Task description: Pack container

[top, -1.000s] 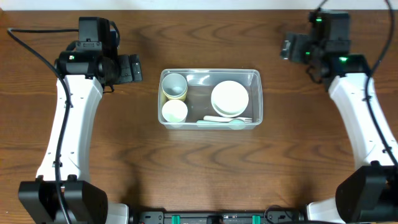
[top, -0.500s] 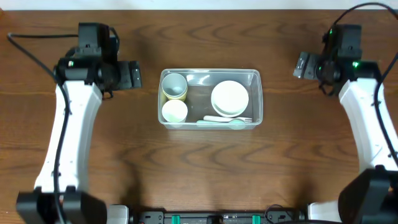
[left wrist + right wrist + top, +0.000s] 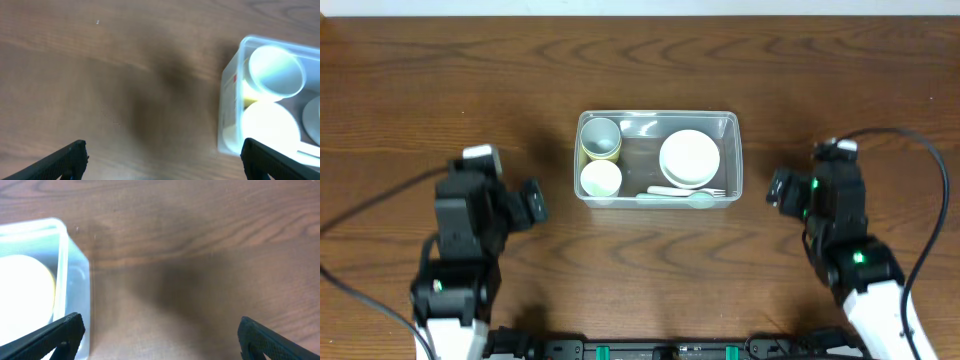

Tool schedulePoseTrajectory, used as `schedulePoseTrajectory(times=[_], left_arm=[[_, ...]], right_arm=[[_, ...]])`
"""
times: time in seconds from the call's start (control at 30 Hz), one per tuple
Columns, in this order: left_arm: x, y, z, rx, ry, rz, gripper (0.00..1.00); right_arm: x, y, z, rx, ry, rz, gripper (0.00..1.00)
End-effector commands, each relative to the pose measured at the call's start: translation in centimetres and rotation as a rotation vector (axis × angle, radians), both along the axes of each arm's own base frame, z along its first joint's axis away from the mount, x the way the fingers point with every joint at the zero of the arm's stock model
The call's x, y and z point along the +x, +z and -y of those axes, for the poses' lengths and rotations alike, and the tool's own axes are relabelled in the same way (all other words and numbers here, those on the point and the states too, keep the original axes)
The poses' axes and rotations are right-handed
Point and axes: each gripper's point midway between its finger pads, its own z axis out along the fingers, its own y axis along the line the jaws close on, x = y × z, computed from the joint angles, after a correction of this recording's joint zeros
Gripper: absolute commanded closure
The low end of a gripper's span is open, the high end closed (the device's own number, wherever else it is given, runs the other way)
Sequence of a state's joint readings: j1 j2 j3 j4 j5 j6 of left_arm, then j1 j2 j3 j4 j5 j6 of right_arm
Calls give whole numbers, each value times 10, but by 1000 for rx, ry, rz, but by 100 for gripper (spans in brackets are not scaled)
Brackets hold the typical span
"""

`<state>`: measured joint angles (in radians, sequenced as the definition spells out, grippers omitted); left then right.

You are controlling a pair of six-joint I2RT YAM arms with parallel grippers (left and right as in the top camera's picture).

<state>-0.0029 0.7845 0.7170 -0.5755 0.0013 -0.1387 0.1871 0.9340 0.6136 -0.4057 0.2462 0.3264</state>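
Container (image 3: 660,114): clear, transparent rectangular plastic tub with rounded corners and a rim; stands upright at the middle of the worktop, between the two arms, long side running left to right.
Worktop (image 3: 640,270): dark brown wood-grain surface.
Nested cups (image 3: 601,137): pale grey-blue round cup set inside a yellow one; in the far left corner of the container.
White cup (image 3: 601,179): small, round, mouth up; near left corner, just beside the nested cups.
White bowl (image 3: 689,158): round and shallow; right half of the container.
Cutlery (image 3: 682,194): pale green plastic spoon and a pale fork, lying flat along the near wall, just beside the white bowl.
Left pincer (image 3: 533,202): jaws spread wide, nothing between them; over bare worktop to the left of the container, apart from it.
Right pincer (image 3: 778,190): jaws spread wide, nothing held; over bare worktop to the right of the container, apart from it.
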Motion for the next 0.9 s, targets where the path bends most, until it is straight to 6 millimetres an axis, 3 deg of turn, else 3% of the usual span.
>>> schedulePoseTrajectory(times=[0.0,0.2,0.87], left_arm=[[-15,-15,-7,-24,69,37,2],[-25,-33,-7,-23,69,23,2],[-24,-43,-7,-21,70,-21,2]], right_arm=[[-14,-5,9,-12,-59,35,1],[-22,-5,13,-19,-69,42,1],[-23,-22,11,-29,-58,-24,1]])
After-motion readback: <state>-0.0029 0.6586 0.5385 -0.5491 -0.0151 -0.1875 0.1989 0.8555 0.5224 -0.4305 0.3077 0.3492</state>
